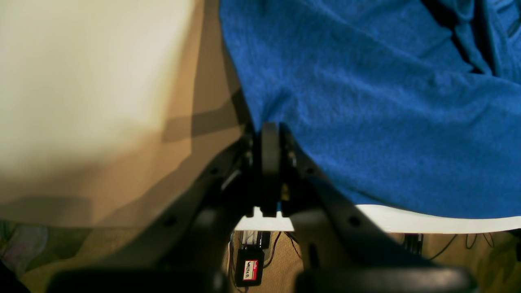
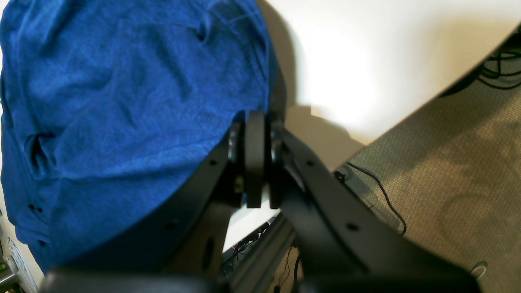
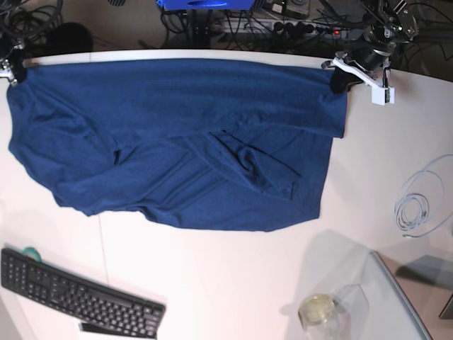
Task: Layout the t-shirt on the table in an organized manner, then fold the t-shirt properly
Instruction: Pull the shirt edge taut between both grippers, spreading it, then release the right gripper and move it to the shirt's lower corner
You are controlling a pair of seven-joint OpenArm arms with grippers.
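The t-shirt [image 3: 177, 142] is a plain dark blue cloth with no print, spread wide across the far half of the counter [image 3: 226, 283]. Its far edge runs nearly straight along the counter's far rim, stretched between its two far corners. The near edge is uneven, bulging toward the middle. A bunch of folds and creases sits around the centre, with one flap doubled over on top. The counter is white and smooth, with a thin dark seam line and a curved edge.
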